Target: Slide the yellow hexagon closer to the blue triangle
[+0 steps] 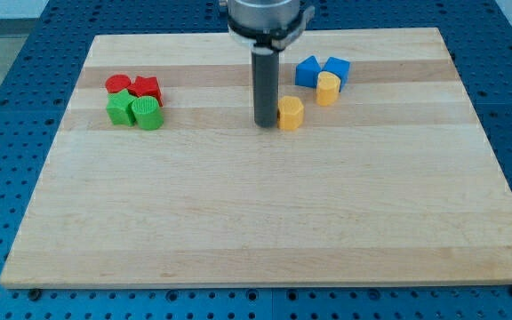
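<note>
The yellow hexagon (291, 113) sits on the wooden board, above the middle. My tip (266, 124) stands right at its left side, touching or nearly touching it. Up and to the right lie two blue blocks: one (307, 71) on the left and one (336, 68) on the right; the left one is the triangle. A second yellow block (328, 88), a rounded one, lies just below the blue pair, between it and the hexagon.
At the view's left is a tight cluster: two red blocks (119, 84) (147, 88) above a green block (119, 110) and a green cylinder (148, 114). The board (256, 222) lies on a blue perforated table.
</note>
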